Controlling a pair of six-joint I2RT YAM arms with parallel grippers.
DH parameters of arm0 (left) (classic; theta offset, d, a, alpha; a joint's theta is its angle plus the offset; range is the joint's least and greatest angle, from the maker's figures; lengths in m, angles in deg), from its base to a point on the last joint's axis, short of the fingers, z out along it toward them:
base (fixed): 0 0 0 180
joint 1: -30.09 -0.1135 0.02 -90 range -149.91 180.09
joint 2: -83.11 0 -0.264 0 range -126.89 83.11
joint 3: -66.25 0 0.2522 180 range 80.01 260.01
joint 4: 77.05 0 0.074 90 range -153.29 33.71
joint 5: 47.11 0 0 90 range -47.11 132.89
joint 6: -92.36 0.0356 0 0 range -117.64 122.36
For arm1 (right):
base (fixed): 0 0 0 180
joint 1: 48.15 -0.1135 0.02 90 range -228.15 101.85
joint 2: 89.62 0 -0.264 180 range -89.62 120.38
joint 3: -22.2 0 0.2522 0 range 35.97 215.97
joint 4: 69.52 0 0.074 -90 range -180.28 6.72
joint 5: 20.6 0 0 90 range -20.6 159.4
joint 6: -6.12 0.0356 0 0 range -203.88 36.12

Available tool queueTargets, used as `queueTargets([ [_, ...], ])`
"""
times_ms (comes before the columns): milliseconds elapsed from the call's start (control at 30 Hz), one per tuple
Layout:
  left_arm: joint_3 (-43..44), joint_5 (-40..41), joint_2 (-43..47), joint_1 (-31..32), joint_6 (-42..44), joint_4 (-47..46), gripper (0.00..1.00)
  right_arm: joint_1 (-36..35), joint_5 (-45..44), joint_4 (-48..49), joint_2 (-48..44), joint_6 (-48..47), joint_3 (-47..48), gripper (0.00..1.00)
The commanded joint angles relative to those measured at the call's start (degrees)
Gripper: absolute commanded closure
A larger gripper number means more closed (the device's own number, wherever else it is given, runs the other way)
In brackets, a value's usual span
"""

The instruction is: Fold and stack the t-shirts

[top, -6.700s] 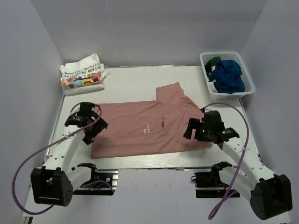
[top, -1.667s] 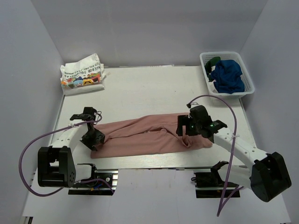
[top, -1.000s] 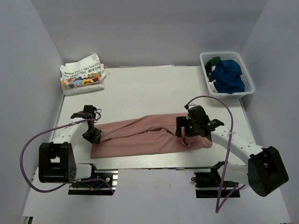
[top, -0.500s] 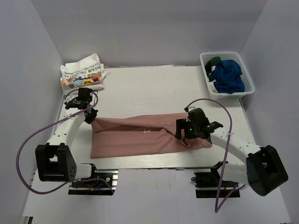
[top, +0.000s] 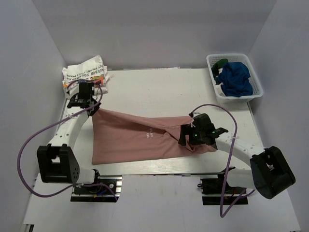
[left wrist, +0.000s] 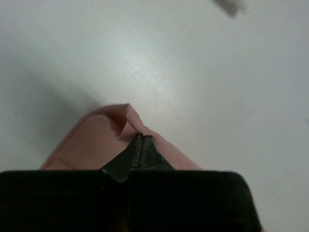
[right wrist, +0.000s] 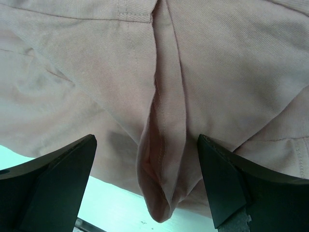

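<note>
The dusty pink t-shirt (top: 135, 140) lies across the near middle of the table, with small print near its centre. My left gripper (top: 92, 109) is shut on its far left corner, and in the left wrist view that pink corner (left wrist: 104, 137) pokes out from the closed left gripper (left wrist: 140, 141). Over the shirt's right end my right gripper (top: 185, 138) stands open. In the right wrist view a raised ridge of pink cloth (right wrist: 164, 145) runs between the spread fingers (right wrist: 58, 174) of the right gripper (right wrist: 146, 141). A folded white t-shirt with colourful print (top: 84, 77) rests at the far left.
A white mesh basket (top: 211, 60) stands at the far right and holds a blue t-shirt (top: 236, 79) and a dark green one (top: 222, 63). The folded white shirt lies just beyond my left gripper. Grey walls enclose the table on three sides.
My left gripper has carried the pink corner away from me towards the far left, spreading the folded shirt wider at its left end. The right gripper has stayed open over the right end.
</note>
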Motion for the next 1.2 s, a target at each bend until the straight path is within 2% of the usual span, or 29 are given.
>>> queueTargets([
  [0,-8.19,2.2,5.73,0.0,-1.77,-0.37,1.0,0.03,1.42,0.72,1.42,0.35,-1.32,0.09],
  [100,-15.06,3.58,7.06,0.0,-4.93,0.4,1.0,0.03,1.42,0.28,1.51,0.25,-0.88,0.09],
  [233,-15.87,8.07,4.43,-0.7,-14.24,11.45,1.0,0.03,0.98,-0.24,0.98,0.17,-1.32,0.09],
  [267,-15.17,8.07,3.47,-0.7,-16.0,12.96,0.8,0.11,0.98,-0.51,0.8,0.34,-1.32,0.09],
  [333,-11.93,8.86,0.3,-0.7,-16.54,16.56,0.5,0.03,1.15,-0.77,0.54,0.17,-1.14,0.09],
  [367,-10.95,8.86,-0.58,-0.7,-16.54,17.37,0.3,0.2,1.24,-0.95,-0.24,0.08,-1.06,0.09],
  [467,-7.61,8.25,-1.73,-0.7,-16.54,19.56,0.11,-0.15,0.28,-2.69,-2.18,-0.45,0.08,0.09],
  [500,-6.99,8.25,-1.73,-0.7,-16.54,20.27,0.0,-0.06,0.01,-3.14,-3.58,-0.88,1.04,0.09],
  [633,-4.61,6.33,-0.24,0.0,-13.65,19.76,0.0,0.02,-1.57,-6.39,-7.62,-1.94,3.33,0.09],
  [733,-6.79,-1.84,1.0,0.61,-6.11,11.6,0.0,0.11,-3.5,-7.54,-10.18,-1.51,3.86,0.09],
  [767,-7.77,-7.17,1.0,0.61,-4.08,8.79,0.0,0.03,-3.85,-7.54,-10.36,-1.24,3.6,0.09],
  [800,-8.56,-9.22,1.0,0.61,-2.41,4.67,0.0,0.03,-5.86,-7.97,-10.71,0.07,3.6,0.09],
  [833,-8.57,-10.29,1.0,2.36,-1.26,4.63,0.0,0.29,-7.18,-8.5,-10.28,2.95,3.69,0.09],
  [1000,-8.57,-10.3,-5.94,7.29,0.16,5.33,0.0,0.73,-17.98,-13.33,-4.74,12.63,4.12,0.09],
  [1100,-11.64,-10.3,-7.7,10.1,0.16,4.37,0.0,1.34,-18.28,-13.08,-1.58,13.27,6.15,0.09],
  [1167,-14.1,-10.3,-9.19,11.16,0.16,3.66,0.0,0.91,-12.77,-8.69,-1.13,10.29,7.72,0.09],
])
